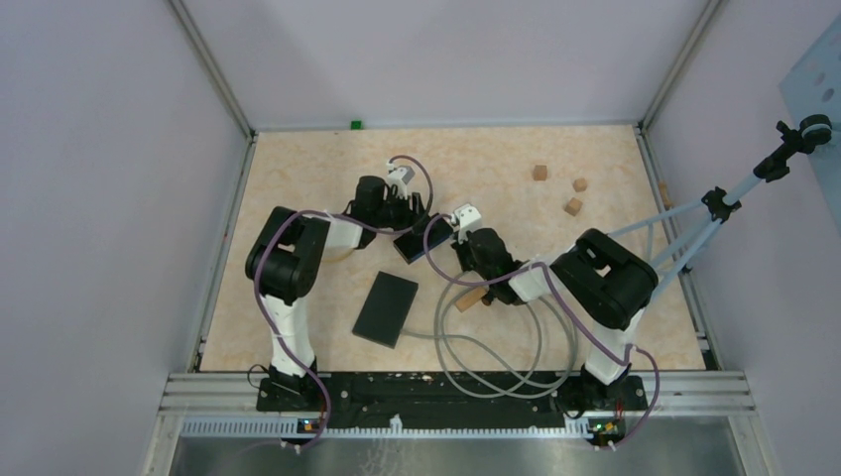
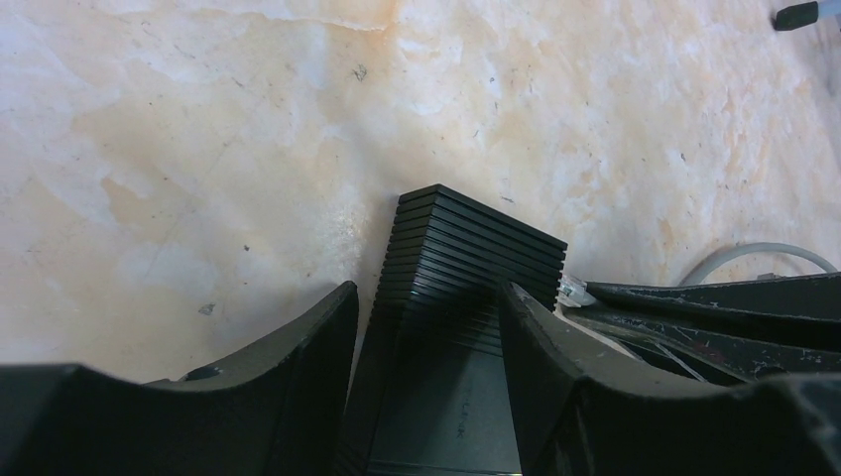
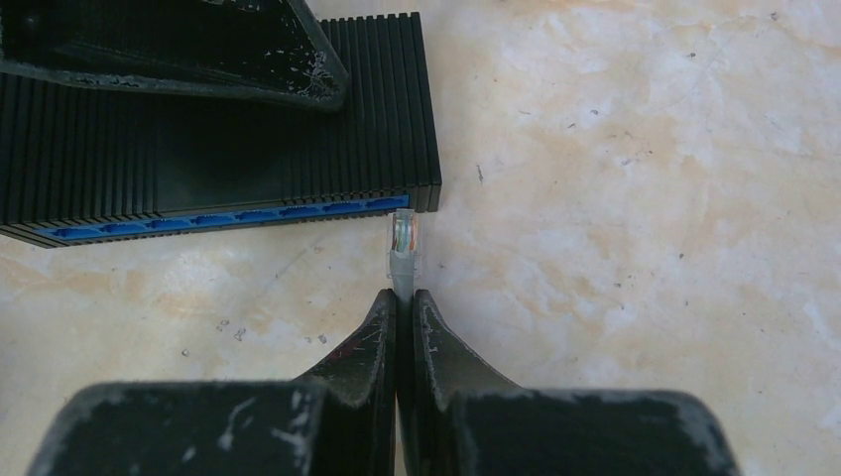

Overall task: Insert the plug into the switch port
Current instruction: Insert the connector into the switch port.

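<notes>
The black ribbed switch lies mid-table, its blue port row facing my right gripper. My left gripper straddles the switch, with a finger on each side, part open. My right gripper is shut on the clear plug, which sticks out past the fingertips. The plug's tip sits at the rightmost port, at the switch's front right corner; I cannot tell whether it has entered. The plug shows as a clear sliver in the left wrist view. The grey cable loops back toward the arm bases.
A second flat black box lies near the left arm. Three wooden cubes sit at the back right, another under the right arm. A tripod stands at the right edge.
</notes>
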`<state>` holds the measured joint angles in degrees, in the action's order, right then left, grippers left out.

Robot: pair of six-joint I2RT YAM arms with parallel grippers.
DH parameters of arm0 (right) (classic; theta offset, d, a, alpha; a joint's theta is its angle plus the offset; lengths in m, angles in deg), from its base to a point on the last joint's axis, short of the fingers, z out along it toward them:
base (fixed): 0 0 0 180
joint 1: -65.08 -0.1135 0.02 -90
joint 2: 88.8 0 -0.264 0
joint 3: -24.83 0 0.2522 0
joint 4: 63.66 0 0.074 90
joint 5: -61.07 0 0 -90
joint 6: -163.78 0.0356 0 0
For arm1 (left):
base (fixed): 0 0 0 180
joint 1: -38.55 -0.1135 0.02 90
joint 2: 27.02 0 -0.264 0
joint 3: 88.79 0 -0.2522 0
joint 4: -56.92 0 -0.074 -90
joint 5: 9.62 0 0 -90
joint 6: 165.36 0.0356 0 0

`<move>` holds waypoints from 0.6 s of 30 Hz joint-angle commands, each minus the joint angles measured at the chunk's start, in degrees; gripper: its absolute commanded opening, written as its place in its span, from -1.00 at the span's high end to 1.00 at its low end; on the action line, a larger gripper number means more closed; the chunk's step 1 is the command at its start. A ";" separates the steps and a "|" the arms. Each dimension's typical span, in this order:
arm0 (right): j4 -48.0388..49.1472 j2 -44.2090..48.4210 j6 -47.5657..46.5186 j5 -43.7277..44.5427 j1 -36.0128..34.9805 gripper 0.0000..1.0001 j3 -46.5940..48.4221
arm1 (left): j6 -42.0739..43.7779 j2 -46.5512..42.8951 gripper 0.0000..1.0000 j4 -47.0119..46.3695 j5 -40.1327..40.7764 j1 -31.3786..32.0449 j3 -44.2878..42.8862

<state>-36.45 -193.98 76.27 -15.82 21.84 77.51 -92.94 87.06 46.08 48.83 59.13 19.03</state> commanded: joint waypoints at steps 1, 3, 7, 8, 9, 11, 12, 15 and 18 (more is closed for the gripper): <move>2.67 -1.09 -1.13 1.02 -0.49 1.00 1.57 | 1.49 2.30 -0.21 5.99 1.99 0.21 -0.57; 2.70 -1.26 -1.48 1.04 -0.50 1.00 1.81 | 1.58 2.80 -0.20 6.73 1.66 0.17 -1.22; 3.03 -1.63 -1.78 1.15 -0.53 1.00 2.24 | 1.88 3.67 -0.19 7.64 0.57 0.63 -2.17; 2.95 -1.74 -1.85 1.11 -0.53 1.00 2.48 | 2.00 3.79 -0.19 7.86 0.47 0.74 -2.34; 2.93 -1.80 -1.89 1.02 -0.53 1.00 2.72 | 2.10 3.85 -0.19 8.16 0.47 0.77 -2.47; 2.91 -1.81 -1.88 0.84 -0.55 1.00 2.97 | 2.20 4.03 -0.19 8.41 0.48 0.90 -2.70; 3.00 -1.86 -1.87 0.80 -0.66 1.00 3.12 | 2.28 4.12 -0.19 8.57 0.44 0.93 -2.82; 3.32 -1.89 -1.96 1.01 -0.92 1.00 3.55 | 2.42 4.35 -0.18 9.02 0.33 1.03 -3.09; 3.28 -2.13 -2.02 1.05 -1.12 1.00 4.18 | 2.62 4.51 -0.12 9.36 0.27 1.06 -3.39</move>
<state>-35.88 -195.40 74.76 -15.45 21.62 79.12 -91.70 88.66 49.06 48.29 59.72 15.69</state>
